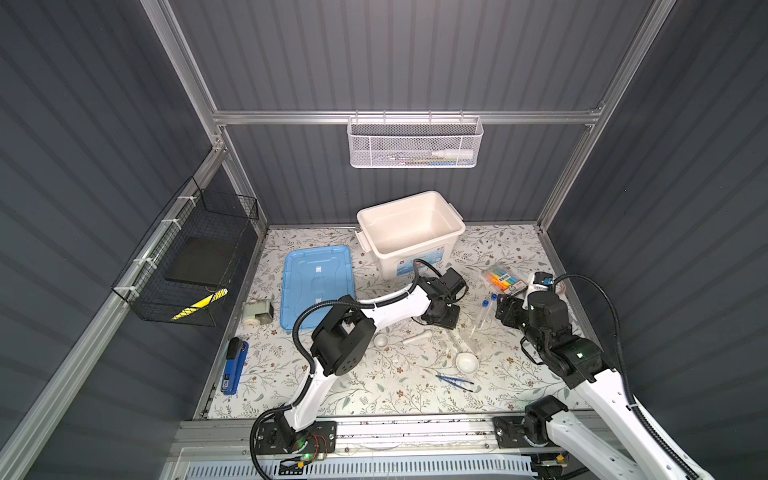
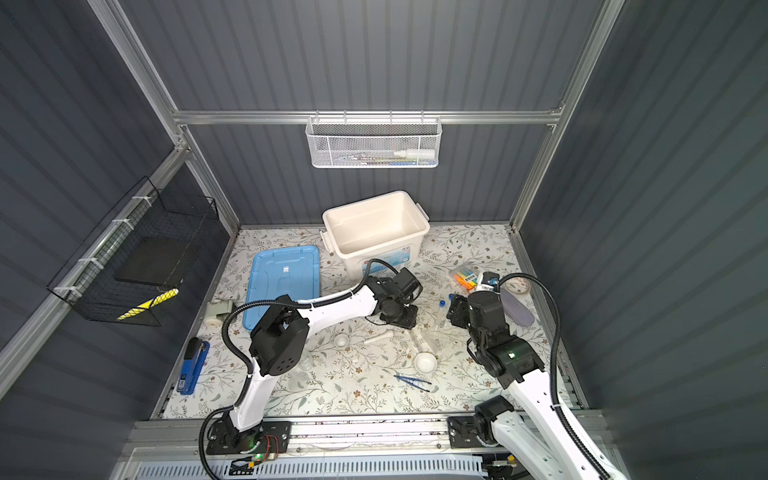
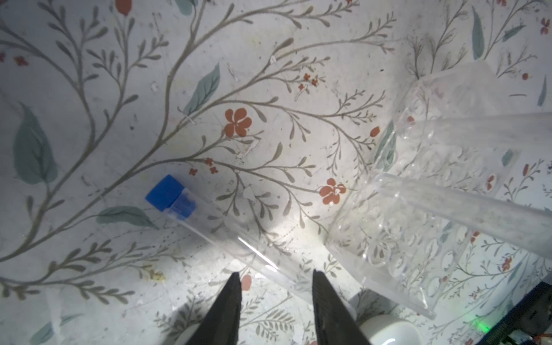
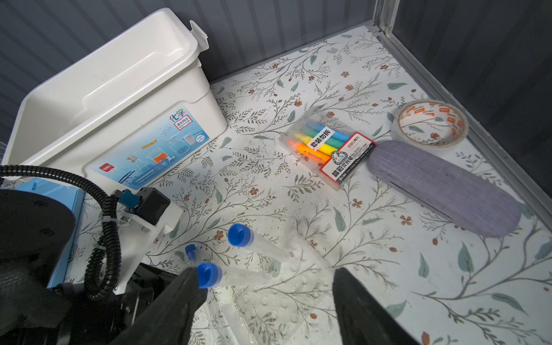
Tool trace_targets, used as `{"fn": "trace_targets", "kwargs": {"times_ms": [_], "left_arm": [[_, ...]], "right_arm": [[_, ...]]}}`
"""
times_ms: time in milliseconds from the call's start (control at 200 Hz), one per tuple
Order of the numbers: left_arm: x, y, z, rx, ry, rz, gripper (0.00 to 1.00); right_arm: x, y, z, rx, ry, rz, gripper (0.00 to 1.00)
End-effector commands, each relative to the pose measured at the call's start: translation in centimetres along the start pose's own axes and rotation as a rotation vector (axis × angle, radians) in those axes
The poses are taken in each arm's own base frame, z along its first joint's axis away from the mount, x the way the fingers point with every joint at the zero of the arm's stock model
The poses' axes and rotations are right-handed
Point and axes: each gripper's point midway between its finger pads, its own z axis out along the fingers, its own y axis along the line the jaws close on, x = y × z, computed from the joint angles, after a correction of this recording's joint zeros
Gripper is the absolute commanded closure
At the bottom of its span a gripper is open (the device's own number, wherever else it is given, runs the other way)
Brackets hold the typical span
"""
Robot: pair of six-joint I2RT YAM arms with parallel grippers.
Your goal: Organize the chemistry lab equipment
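A small blue-capped tube [image 3: 224,236] lies on the floral mat, and my left gripper [image 3: 276,272] stands open with its tips just short of the tube's lower end, jaws apart and touching nothing. Two larger blue-capped tubes [image 4: 239,236] [image 4: 207,274] rest slanted across the clear plastic rack [image 4: 283,286]. My right gripper [image 4: 265,270] hovers wide open over that rack, empty. In both top views the white pestle [image 1: 417,337], a small white dish [image 1: 380,340], a larger white dish [image 1: 466,362] and dark blue tweezers [image 1: 455,381] lie nearer the front.
An open white box [image 1: 409,232] stands at the back, its blue lid [image 1: 318,286] flat to the left. A marker pack [image 4: 325,146], a tape roll [image 4: 430,124] and a purple case [image 4: 442,188] lie at the right wall. A blue stapler [image 1: 234,368] lies front left.
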Motion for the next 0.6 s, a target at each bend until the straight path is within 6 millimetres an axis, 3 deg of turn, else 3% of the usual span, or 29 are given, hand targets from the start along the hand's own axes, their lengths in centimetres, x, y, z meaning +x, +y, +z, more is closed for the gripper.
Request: {"fn": "trace_targets", "kwargs": {"times_ms": [0,245,455,595], "left_arm": [[0.5,-0.4,-0.6,0.001,0.037,-0.035,0.58],[0.8,0.1,-1.3,-0.032,0.035,-0.047,0.57],[1.3,-0.1,-0.3,-0.033,0.053,-0.056,0.55],[0.6,-0.5,0.1,-0.023,0.037,-0.063,0.54]], "right_arm": [[0.4,-0.7,0.0,0.024,0.005,0.002,0.27],[0.9,-1.1,0.1,0.031,0.007,0.010,0.26],[0.8,-1.3,0.0,0.039,0.001,0.011,0.26],[0.9,-1.4,0.0,0.038,0.000,0.013,0.26]]}}
